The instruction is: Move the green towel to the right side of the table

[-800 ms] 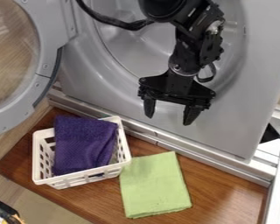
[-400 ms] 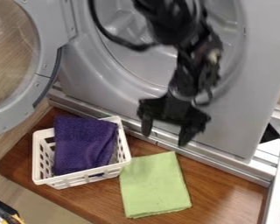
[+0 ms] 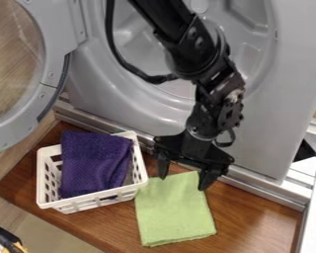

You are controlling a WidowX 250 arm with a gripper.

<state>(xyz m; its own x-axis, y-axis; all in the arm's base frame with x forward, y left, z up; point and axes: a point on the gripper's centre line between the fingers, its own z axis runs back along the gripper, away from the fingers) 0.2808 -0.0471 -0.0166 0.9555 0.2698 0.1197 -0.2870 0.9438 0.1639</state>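
My gripper (image 3: 183, 182) hangs over the back edge of the green towel (image 3: 175, 212), its two fingers spread apart with nothing held between them. The towel lies flat and folded on the brown wooden table (image 3: 253, 217), just right of the white basket. Whether the fingertips touch the cloth, I cannot tell. Part of the towel's back edge is hidden behind the gripper.
A white basket (image 3: 95, 203) holding a purple cloth (image 3: 93, 163) stands on the table's left part. Behind the table rises a grey machine front (image 3: 266, 123), with its round door (image 3: 52, 64) swung out at the left. A metal rail (image 3: 253, 185) runs along the back edge.
My gripper has come down from in front of the grey machine to the towel's back edge, its fingers still apart. The towel and the basket have not moved.
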